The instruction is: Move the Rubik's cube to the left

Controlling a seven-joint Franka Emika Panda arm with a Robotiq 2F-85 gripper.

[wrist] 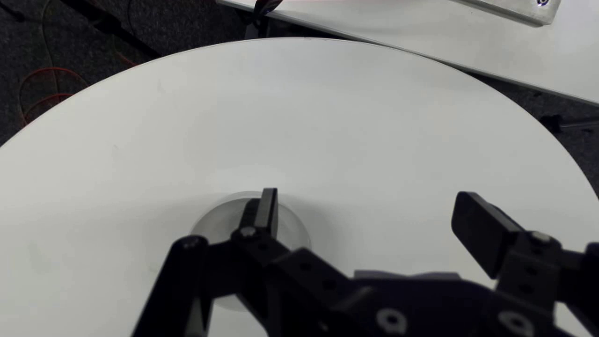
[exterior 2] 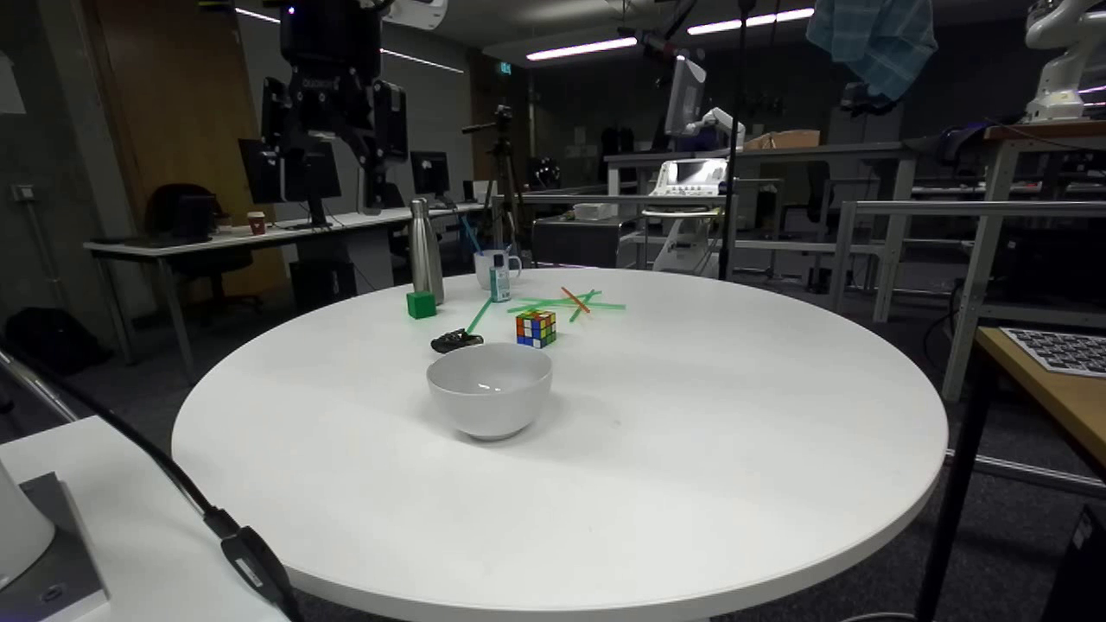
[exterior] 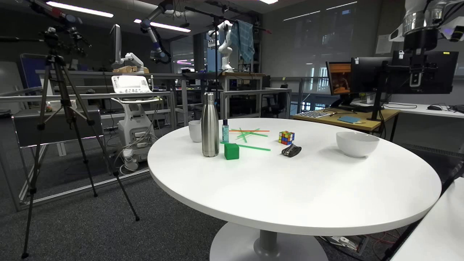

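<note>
The Rubik's cube [exterior: 286,137] sits on the white round table [exterior: 311,195], its coloured faces showing in both exterior views. A small dark object [exterior: 291,150] lies close beside the Rubik's cube [exterior 2: 536,328]. High above the table, well apart from the cube, hangs my gripper [exterior 2: 324,194], also visible at the upper right of an exterior view as the dark gripper [exterior: 415,78]. In the wrist view the gripper [wrist: 367,201] is open, its fingers wide apart with nothing between them. The cube is out of that view.
A white bowl [exterior 2: 489,393] stands near the cube; in the wrist view this bowl [wrist: 294,229] is partly behind a finger. A steel bottle [exterior: 210,125], green block [exterior: 231,151], small blue bottle [exterior: 225,132], white mug [exterior: 195,131] and green strips [exterior: 253,146] occupy another part of the table.
</note>
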